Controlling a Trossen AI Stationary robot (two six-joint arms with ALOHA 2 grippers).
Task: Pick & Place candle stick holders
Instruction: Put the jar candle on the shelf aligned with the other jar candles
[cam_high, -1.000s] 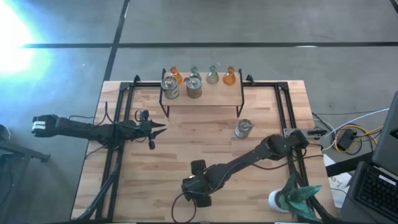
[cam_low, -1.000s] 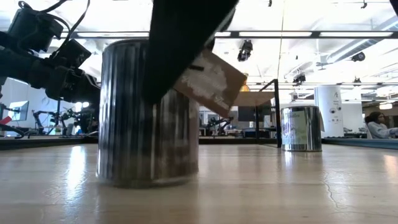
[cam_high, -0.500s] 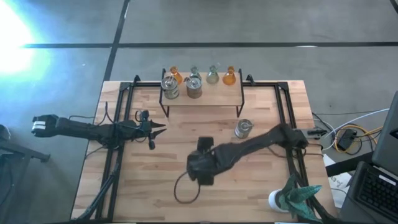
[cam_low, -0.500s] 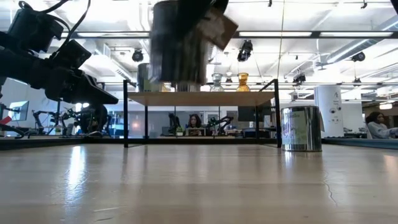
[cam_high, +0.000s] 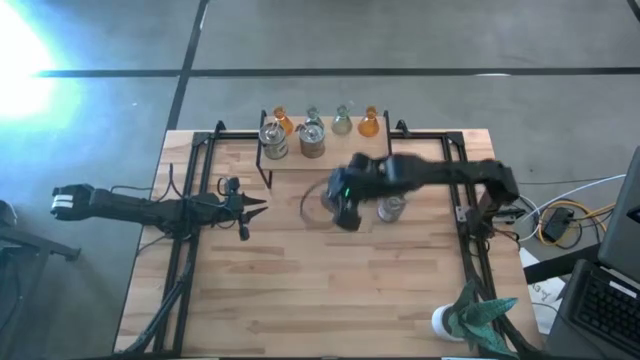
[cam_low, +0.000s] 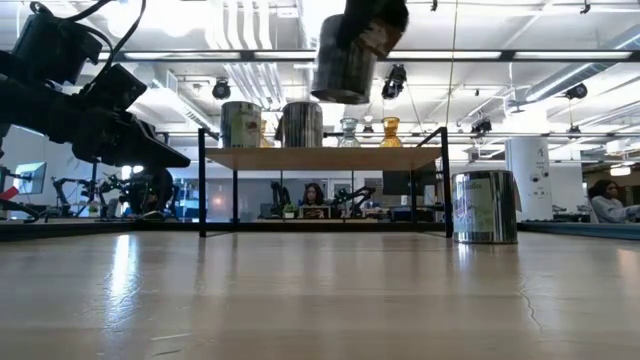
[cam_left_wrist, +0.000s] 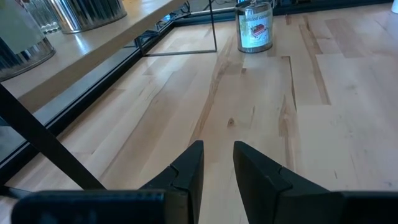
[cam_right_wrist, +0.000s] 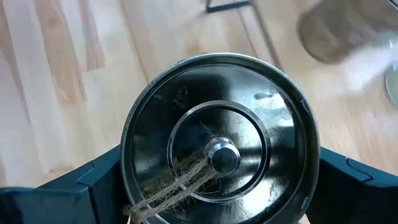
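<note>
Carrying a silvery jar holder (cam_low: 347, 58) clamped in the right pincer (cam_high: 343, 203), mid-transport; next, lowering onto the shelf (cam_low: 320, 157). Left pincer (cam_left_wrist: 217, 163) waits, slightly open, empty.

Silvery jar (cam_left_wrist: 255, 27) beyond left tool (cam_left_wrist: 217, 163)

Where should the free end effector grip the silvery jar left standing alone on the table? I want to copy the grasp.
Grip the silvery jar across its round side wall, coming straight down from above: it stands upright with open table all round. The right end effector carries its own jar that way.
</note>
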